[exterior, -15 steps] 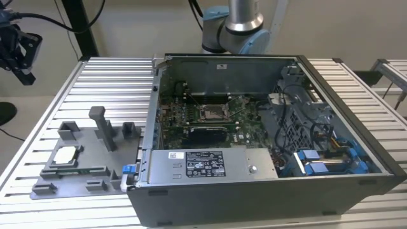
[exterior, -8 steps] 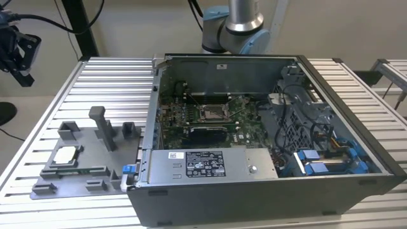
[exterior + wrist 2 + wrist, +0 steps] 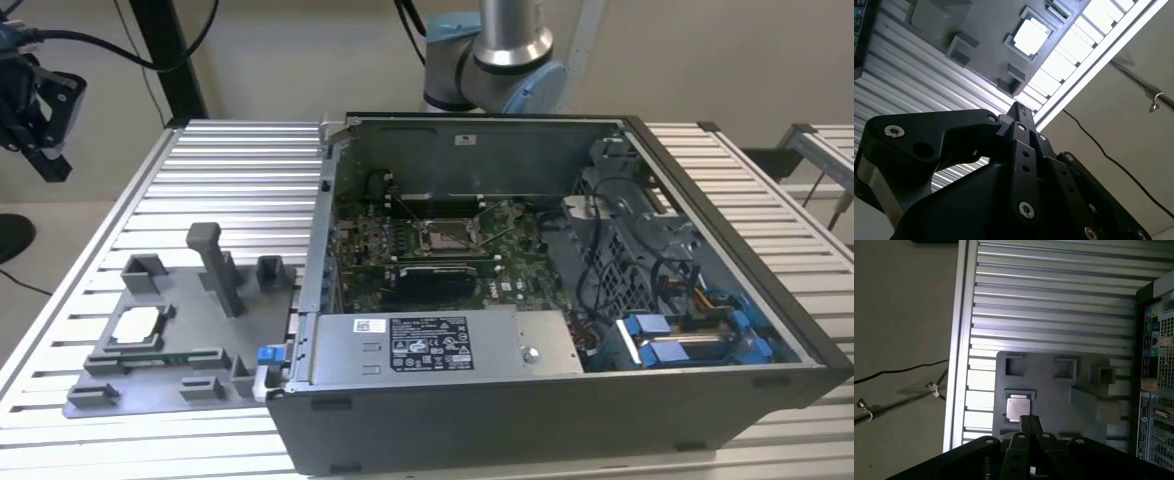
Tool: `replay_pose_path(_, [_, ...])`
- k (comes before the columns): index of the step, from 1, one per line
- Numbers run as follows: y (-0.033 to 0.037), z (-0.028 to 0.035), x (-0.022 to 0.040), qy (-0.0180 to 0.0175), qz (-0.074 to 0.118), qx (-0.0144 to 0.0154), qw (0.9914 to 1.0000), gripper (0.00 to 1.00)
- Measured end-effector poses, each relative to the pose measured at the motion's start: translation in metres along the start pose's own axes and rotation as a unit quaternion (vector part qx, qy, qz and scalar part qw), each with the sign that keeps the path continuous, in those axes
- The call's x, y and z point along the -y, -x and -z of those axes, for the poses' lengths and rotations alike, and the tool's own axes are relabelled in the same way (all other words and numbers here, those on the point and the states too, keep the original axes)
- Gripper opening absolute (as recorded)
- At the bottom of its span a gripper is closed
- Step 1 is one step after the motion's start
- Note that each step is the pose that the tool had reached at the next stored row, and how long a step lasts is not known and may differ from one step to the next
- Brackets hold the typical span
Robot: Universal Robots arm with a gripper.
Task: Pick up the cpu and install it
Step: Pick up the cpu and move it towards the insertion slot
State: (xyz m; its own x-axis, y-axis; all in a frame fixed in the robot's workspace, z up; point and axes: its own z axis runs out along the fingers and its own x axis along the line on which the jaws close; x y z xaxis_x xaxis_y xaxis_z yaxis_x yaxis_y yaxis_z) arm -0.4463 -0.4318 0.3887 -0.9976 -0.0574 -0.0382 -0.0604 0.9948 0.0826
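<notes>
small flat square silvery-topped cpu (image 3: 138, 325) lay in a recess of the grey plastic fixture plate (image 3: 147, 382) on the ribbed metal table (image 3: 227, 170), at the exterior view's left of the open dark computer case (image 3: 534, 420). black claw (image 3: 1029, 421) hung over the plate, clear of the cpu, tips together, clamping nothing.

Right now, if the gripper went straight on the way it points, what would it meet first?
Probably the cpu, lying in its pocket on the grey fixture plate: in the first wrist view the gripper aims at it. Depth is unclear, so it might land on the plate beside the chip.
</notes>
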Motion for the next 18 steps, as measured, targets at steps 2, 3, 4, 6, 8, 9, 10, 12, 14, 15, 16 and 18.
replay_pose_path(2, [0.0,0.0,0.0,0.0,0.0,0.0,1.0,0.0])
replay_pose_path(3, [0.0,0.0,0.0,0.0,0.0,0.0,1.0,0.0])
replay_pose_path(4, [0.0,0.0,0.0,0.0,0.0,0.0,1.0,0.0])
replay_pose_path(6, [0.0,0.0,0.0,0.0,0.0,-0.0001,1.0,1.0])
replay_pose_path(8, [0.0,0.0,0.0,0.0,0.0,-0.0001,1.0,1.0])
replay_pose_path(9, [0.0,0.0,0.0,0.0,0.0,-0.0001,1.0,1.0])
replay_pose_path(10, [0.0,0.0,0.0,0.0,0.001,-0.0001,1.0,1.0])
replay_pose_path(12, [0.0,0.0,0.0,0.0,0.001,-0.0001,1.0,1.0])
replay_pose_path(14, [0.0,0.0,0.0,0.0,0.001,-0.0001,1.0,1.0])
replay_pose_path(15, [0.0,0.0,0.0,0.0,0.001,-0.0001,1.0,1.0])
replay_pose_path(16, [0.0,0.0,0.0,0.0,0.001,-0.0002,1.0,1.0])
replay_pose_path(18, [0.0,0.0,0.0,0.0,0.001,-0.0002,1.0,1.0])
